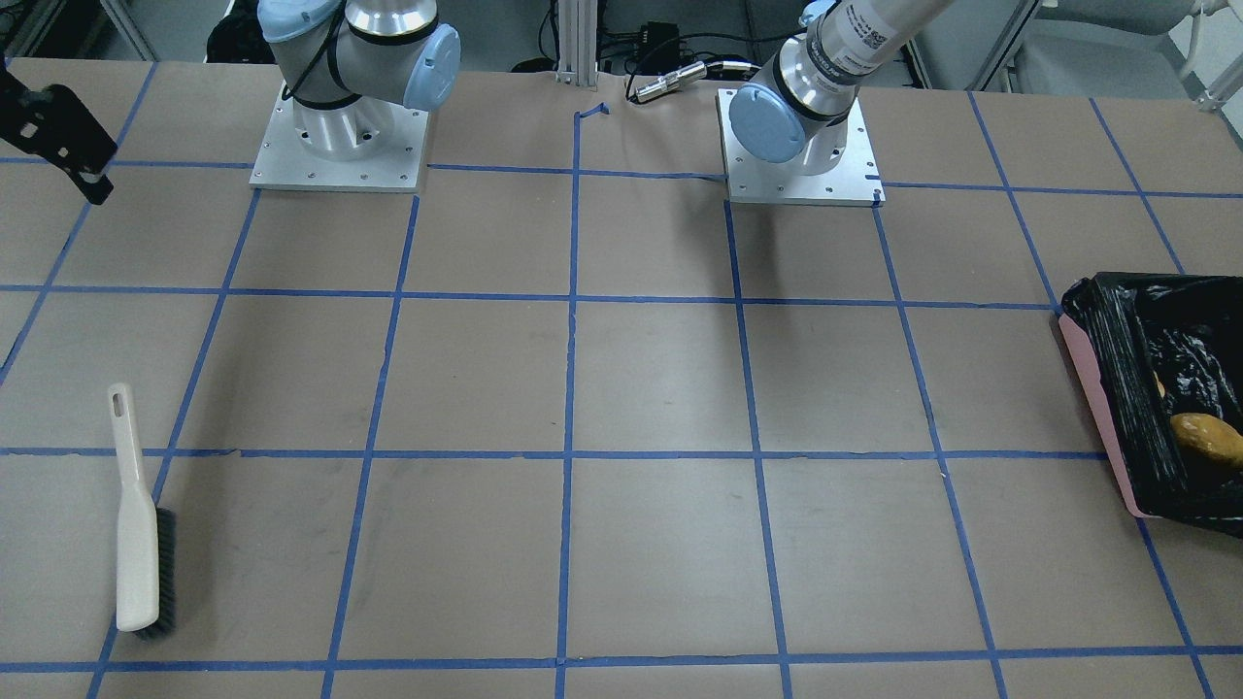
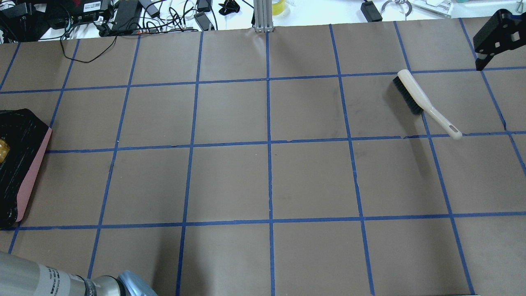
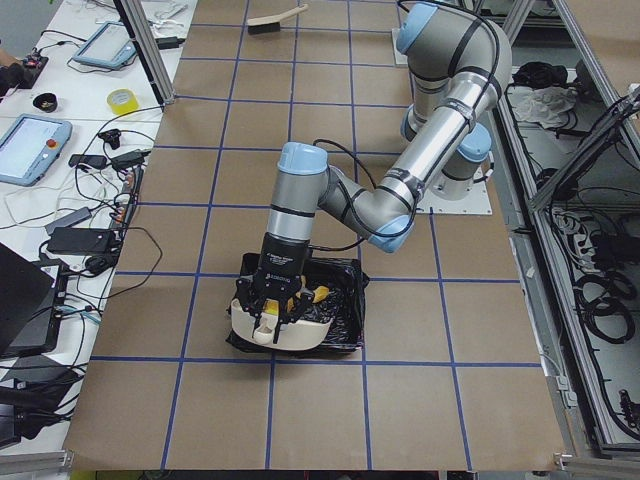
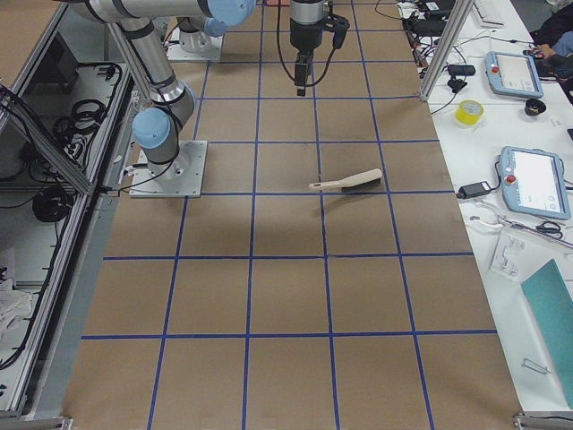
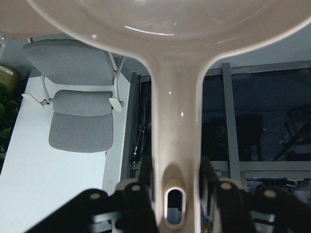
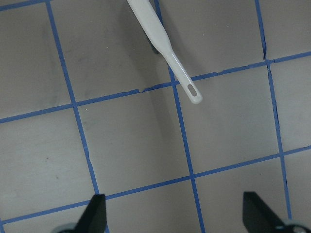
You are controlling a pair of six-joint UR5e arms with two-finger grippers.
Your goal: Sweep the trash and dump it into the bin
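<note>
Dustpan [image 3: 285, 328] handle clamped in my left pincer [image 5: 176, 199], pan hanging right over the bin [image 3: 345, 297]; orange-yellow lump [image 1: 1202, 437] lies inside it. Right pincer [image 6: 177, 218] apart, well away, above the brush [image 1: 136, 544] handle.

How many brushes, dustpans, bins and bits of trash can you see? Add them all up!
brush: 1
dustpan: 1
bin: 1
trash showing: 2, the orange-yellow lump in the bin and a bright yellow piece; more may be hidden
Total: 5
</note>
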